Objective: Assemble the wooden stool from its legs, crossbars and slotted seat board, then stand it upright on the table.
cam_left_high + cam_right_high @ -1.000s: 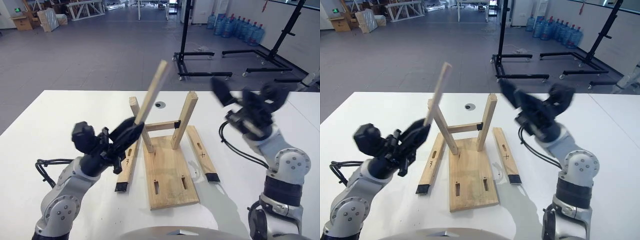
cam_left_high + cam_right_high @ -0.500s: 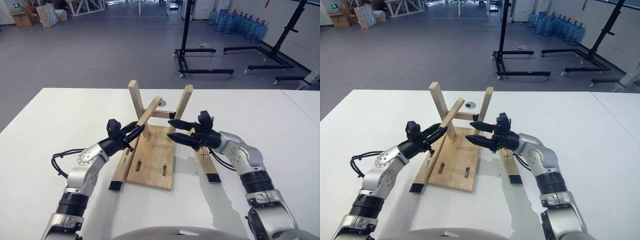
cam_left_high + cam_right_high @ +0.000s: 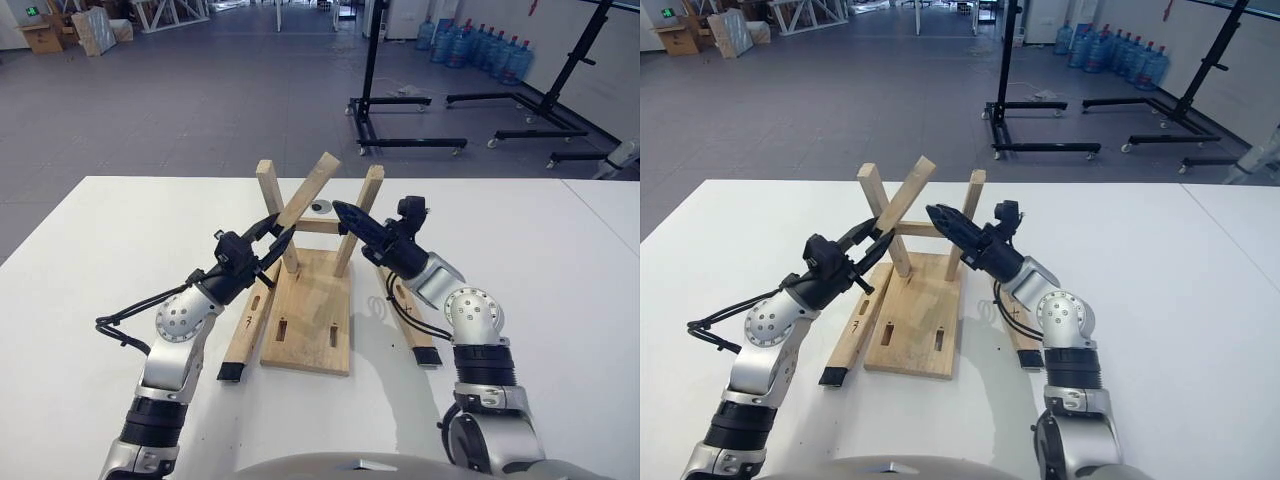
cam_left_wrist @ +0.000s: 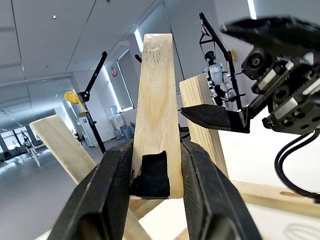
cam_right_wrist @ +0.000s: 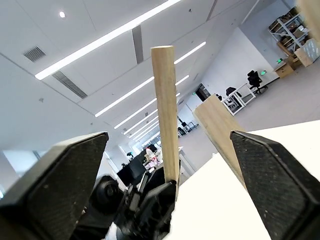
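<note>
While left hand clamps crossbar, board flat

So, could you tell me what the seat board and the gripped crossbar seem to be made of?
Seat board: pale, unfinished-looking wood with visible grain and cut slots. Gripped crossbar: the same light wood, with grain streaks. Its black end patch may be rubber or felt, unclear.

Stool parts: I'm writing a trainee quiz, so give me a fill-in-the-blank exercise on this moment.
The left gripper is shut on a wooden ___.
The right gripper is ___, holding nothing.
The seat board bears ___ standing legs.
Missing words: crossbar; open; two.
</note>
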Available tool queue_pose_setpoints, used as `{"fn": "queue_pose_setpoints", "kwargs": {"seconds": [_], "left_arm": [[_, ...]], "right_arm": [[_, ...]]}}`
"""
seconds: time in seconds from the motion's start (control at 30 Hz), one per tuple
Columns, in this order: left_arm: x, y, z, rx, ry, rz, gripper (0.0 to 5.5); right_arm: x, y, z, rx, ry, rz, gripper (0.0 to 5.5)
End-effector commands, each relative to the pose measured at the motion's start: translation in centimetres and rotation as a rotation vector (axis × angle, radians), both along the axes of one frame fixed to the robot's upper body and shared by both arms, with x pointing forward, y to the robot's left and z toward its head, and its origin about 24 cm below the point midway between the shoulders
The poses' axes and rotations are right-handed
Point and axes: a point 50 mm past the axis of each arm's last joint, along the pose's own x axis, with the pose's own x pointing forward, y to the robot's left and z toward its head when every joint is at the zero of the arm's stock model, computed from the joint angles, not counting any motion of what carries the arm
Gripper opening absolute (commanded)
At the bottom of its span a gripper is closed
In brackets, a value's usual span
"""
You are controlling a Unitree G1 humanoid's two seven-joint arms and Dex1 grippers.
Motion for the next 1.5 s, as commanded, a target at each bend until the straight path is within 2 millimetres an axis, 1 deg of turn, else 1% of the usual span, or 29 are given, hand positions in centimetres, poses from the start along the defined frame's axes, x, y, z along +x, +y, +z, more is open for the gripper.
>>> {"fn": "queue_pose_setpoints", "kwargs": {"seconds": [0.03,0.13,0.27,0.43,0.73,0.93,1.23,1.27,1.4,1.5], "left_arm": [[0.0,-0.3,-1.1,0.072,-0.014,0.007,1.27],[-0.2,-0.7,-1.3,0.062,-0.014,-0.012,1.27],[-0.2,-0.8,-1.4,0.038,-0.01,-0.024,1.27],[-0.2,-0.8,-1.3,0.003,0.001,-0.026,1.27],[-0.6,-1.2,-1.4,0.011,0.011,-0.072,1.27],[-0.5,-1.1,-1.4,0.014,0.017,-0.069,1.27],[-0.4,-0.9,-1.6,0.001,0.051,-0.04,1.27],[-0.3,-0.8,-1.8,0.002,0.064,-0.028,1.66],[-0.3,-0.8,-2.3,0.004,0.099,0.002,2.16],[-0.4,-0.8,-2.4,0.008,0.086,0.038,2.6]], "right_arm": [[0.3,0.9,1.3,0.047,0.038,-0.016,4.5],[0.7,1.3,1.5,0.071,0.058,-0.046,4.5],[0.8,1.5,1.8,0.083,0.054,-0.05,3.78],[0.9,1.6,1.9,0.071,0.035,-0.054,3.0],[1.0,1.9,1.9,0.042,0.01,-0.064,1.47],[1.0,2.0,1.9,0.036,-0.001,-0.072,0.48],[1.1,2.0,2.0,0.035,-0.015,-0.075,0.4],[1.0,1.9,2.1,0.039,-0.018,-0.073,0.4],[0.8,1.5,2.6,0.052,-0.037,-0.079,0.39],[0.4,0.6,3.3,0.005,-0.079,-0.12,0.39]]}}
